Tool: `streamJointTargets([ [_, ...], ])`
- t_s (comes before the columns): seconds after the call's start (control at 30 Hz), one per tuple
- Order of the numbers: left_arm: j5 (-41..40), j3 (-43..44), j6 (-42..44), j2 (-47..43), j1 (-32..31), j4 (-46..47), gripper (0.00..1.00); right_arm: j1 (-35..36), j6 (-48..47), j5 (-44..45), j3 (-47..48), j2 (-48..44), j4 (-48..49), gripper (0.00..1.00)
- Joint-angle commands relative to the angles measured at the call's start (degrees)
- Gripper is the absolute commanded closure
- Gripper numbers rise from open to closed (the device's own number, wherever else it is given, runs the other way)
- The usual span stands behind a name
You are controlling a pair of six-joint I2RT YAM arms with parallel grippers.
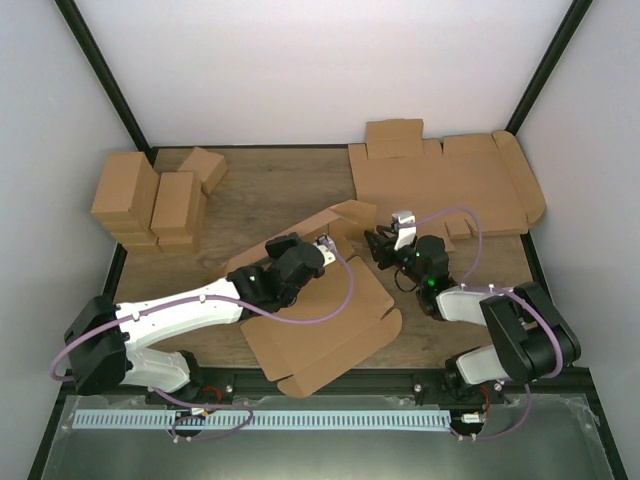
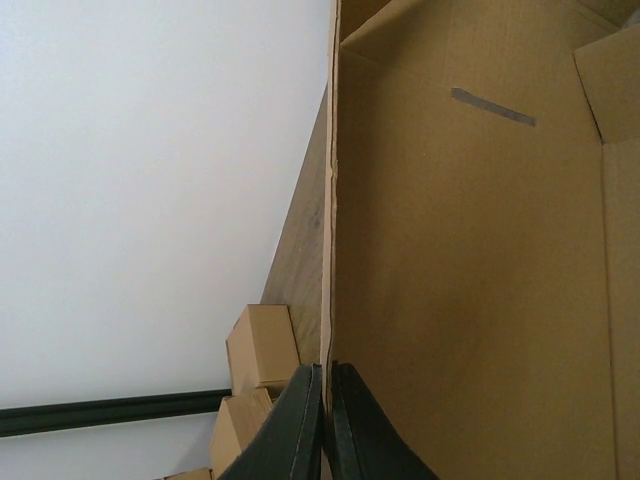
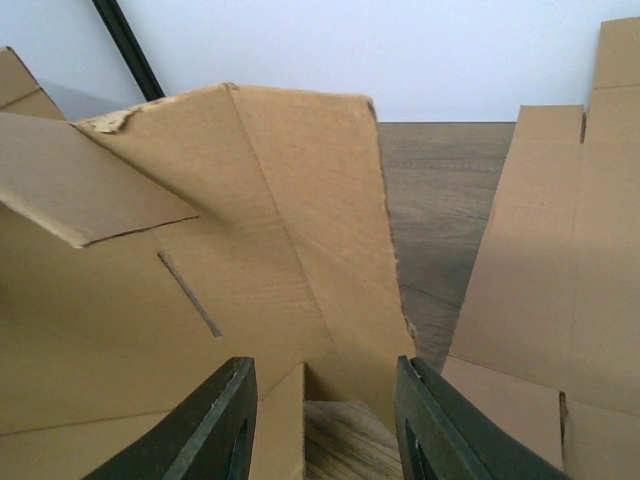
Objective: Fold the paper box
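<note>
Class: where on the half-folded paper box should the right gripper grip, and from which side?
Probably the raised end flap of the paper box, by its free upright edge, coming from the right, where the right gripper hangs open: that edge stands off the table, thin enough to pinch.

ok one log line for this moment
left gripper: shut on paper box wall | right gripper: open at raised flap | state: partly folded
</note>
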Motion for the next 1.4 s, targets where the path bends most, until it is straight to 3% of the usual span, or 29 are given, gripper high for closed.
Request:
streamJointTargets([
  [0.0,-0.5,1.4,-0.5,0.6,-0.8,0.0,0.96,0.5,-2.2,2.8,3.1,1.7,0.3,0.59],
  [0.1,-0.6,1.4,-0.5,0.5,-0.9,0.0,0.96,0.4,-2.6,5.2,3.8,2.7,1.3,0.50],
  [0.17,-0.5,1.3,-0.5,0.4,-0.8,0.0,0.96,0.2,-5.0,1.0,4.9,3.6,1.1,0.43],
  [0.53,-0.5,1.3,-0.4,0.7,-1.0,0.1,0.96,-2.8,-5.0,-7.2,9.1,9.1,0.6,0.37],
  [0.7,-0.6,1.2,-0.4,0.6,-1.0,0.1,0.96,-2.7,-5.0,-8.0,9.1,7.9,-0.4,0.54],
  [1.37,-0.5,1.3,-0.5,0.7,-0.9,0.0,0.96,4.1,-4.2,-0.7,4.5,-0.6,-3.2,0.89],
])
